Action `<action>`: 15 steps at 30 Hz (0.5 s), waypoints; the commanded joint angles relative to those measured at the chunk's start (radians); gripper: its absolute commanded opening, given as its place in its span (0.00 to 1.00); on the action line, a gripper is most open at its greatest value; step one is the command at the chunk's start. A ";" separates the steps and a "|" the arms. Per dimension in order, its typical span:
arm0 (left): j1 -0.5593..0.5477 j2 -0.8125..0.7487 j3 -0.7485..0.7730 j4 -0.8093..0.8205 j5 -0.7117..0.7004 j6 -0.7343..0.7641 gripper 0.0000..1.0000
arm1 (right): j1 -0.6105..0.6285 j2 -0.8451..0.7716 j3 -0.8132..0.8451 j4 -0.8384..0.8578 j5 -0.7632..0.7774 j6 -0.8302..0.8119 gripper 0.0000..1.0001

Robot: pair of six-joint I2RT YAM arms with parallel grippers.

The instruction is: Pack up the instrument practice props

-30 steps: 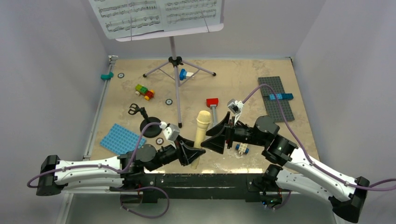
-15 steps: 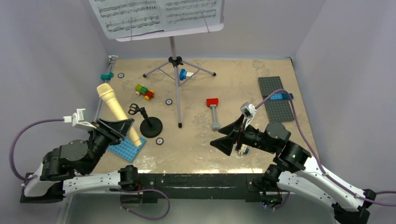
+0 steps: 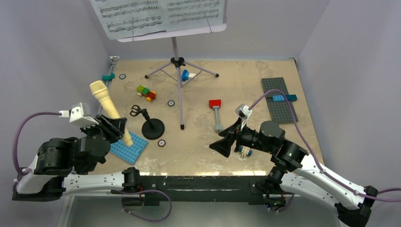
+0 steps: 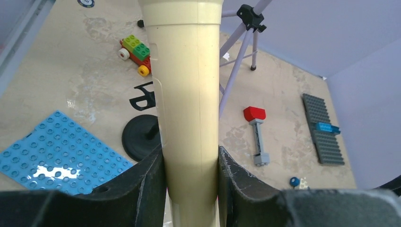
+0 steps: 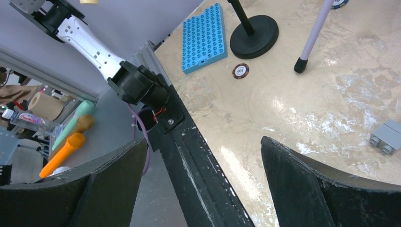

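The left end effector (image 3: 115,126) is seen clamped on the lower handle of the cream-yellow toy microphone (image 3: 108,109). The microphone is held tilted in the air over the left edge of the surface (image 3: 246,80), with its rounded head uppermost. Beneath it, a blue studded plate (image 3: 126,150) is laid flat near the front-left corner. Just to the right of the plate, the black round-base mic stand (image 3: 153,128) is stood upright. The right end effector (image 3: 227,142) is held well above the front centre, its fingers spread wide with nothing between them. Farther back, the lilac music stand (image 3: 178,66) is stood on its tripod, and white sheet-music pages (image 3: 156,14) are carried on its tray. A grey studded plate (image 3: 280,100) is laid at the right.
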 commanded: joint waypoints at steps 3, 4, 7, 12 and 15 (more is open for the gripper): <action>-0.004 0.059 0.021 0.254 0.050 0.404 0.00 | -0.001 -0.006 -0.003 0.035 -0.021 -0.022 0.95; 0.000 0.060 0.011 0.342 0.079 0.497 0.00 | -0.001 -0.007 -0.007 0.037 -0.019 -0.022 0.95; 0.051 0.101 0.011 0.444 0.178 0.609 0.00 | -0.002 -0.007 -0.006 0.037 -0.019 -0.022 0.95; 0.321 0.181 -0.034 0.575 0.517 0.731 0.00 | -0.002 -0.022 -0.011 0.025 -0.010 -0.023 0.95; 0.425 0.186 -0.085 0.627 0.608 0.737 0.00 | -0.002 -0.044 -0.020 0.016 0.001 -0.021 0.95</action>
